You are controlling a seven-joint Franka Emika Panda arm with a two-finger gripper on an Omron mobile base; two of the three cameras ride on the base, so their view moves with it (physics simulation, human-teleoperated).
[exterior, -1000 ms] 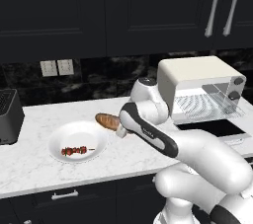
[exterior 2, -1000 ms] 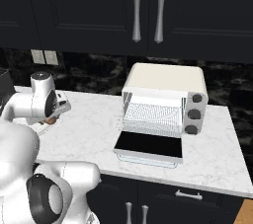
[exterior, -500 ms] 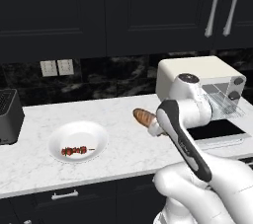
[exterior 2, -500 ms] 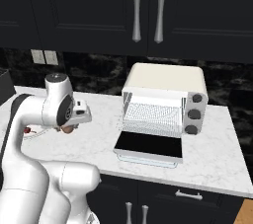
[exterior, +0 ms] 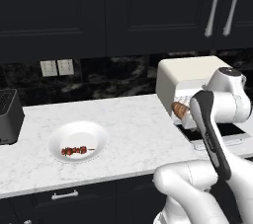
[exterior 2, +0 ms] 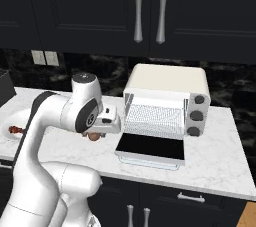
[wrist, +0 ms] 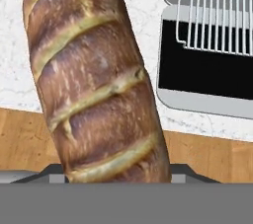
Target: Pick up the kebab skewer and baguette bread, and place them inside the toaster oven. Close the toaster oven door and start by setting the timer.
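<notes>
Fingers of the gripper (exterior: 190, 112) pinch the baguette (wrist: 94, 80), held in the air just left of the toaster oven (exterior 2: 167, 98), whose door (exterior 2: 151, 147) lies open over the counter (exterior: 138, 134), while the skewer (exterior: 76, 150) rests on a white plate (exterior: 79, 140) well apart.

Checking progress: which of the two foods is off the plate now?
The baguette, held in the gripper near the open toaster oven. The kebab skewer lies on the white plate.

One baguette bread (wrist: 94, 80), one kebab skewer (exterior: 75, 150), one toaster oven (exterior 2: 167, 98), one plate (exterior: 89, 132).
</notes>
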